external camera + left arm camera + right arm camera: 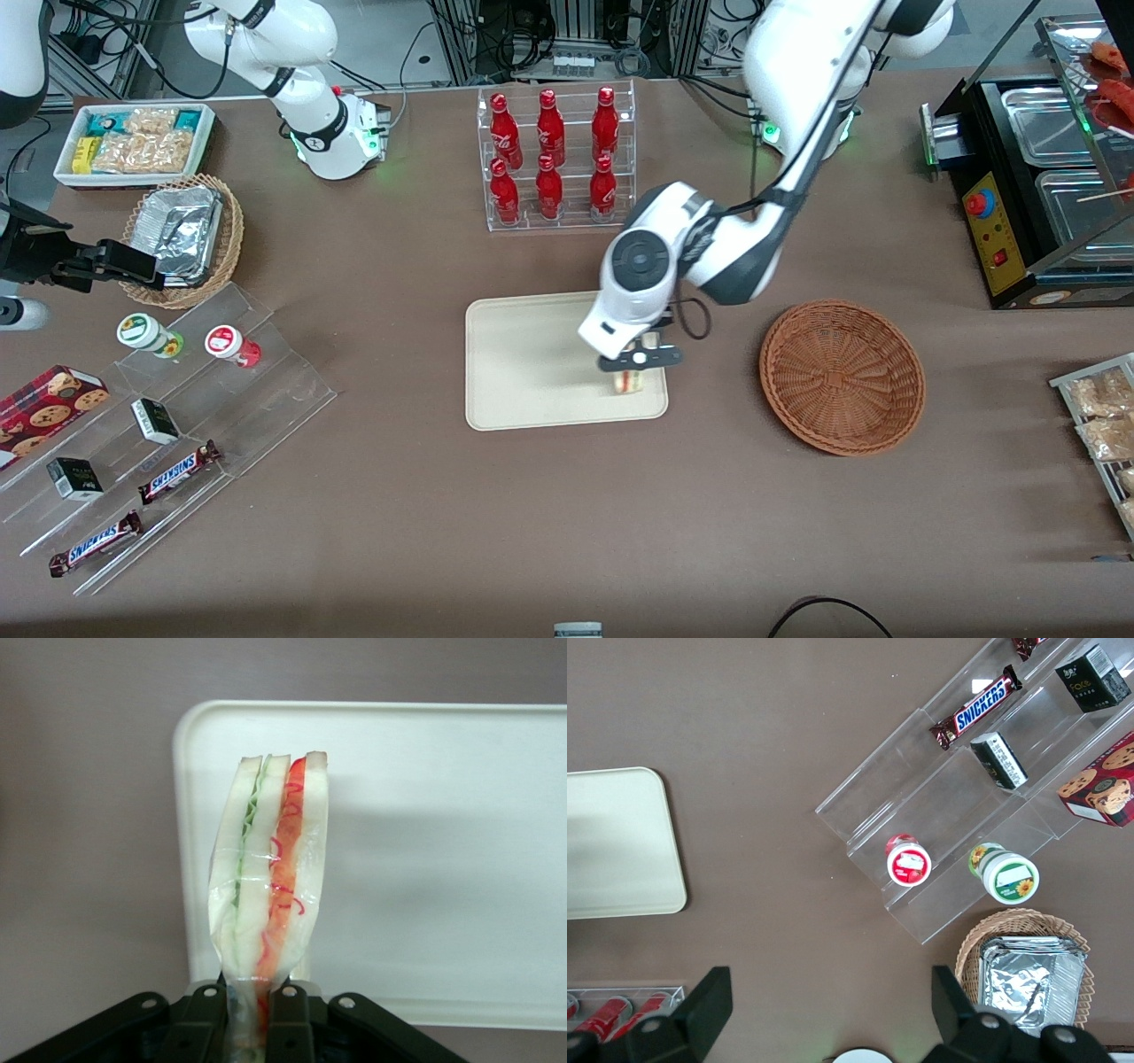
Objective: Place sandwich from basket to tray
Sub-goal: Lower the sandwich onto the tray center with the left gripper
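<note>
My left gripper (636,361) is shut on the sandwich (630,381), a wedge in clear wrap with red, white and green layers, and holds it over the cream-beige tray (523,372), near the tray corner closest to the basket. In the left wrist view the sandwich (270,873) sticks out from between the black fingers (205,1028), with the tray (443,859) beneath it. The reddish-brown wicker basket (842,377) stands empty beside the tray, toward the working arm's end. The tray also shows in the right wrist view (616,846).
A clear rack of red bottles (554,159) stands farther from the camera than the tray. A tan basket with a foil container (182,235), a white snack bin (133,142) and clear display steps (168,425) lie toward the parked arm's end. A black food warmer (1036,195) stands past the basket.
</note>
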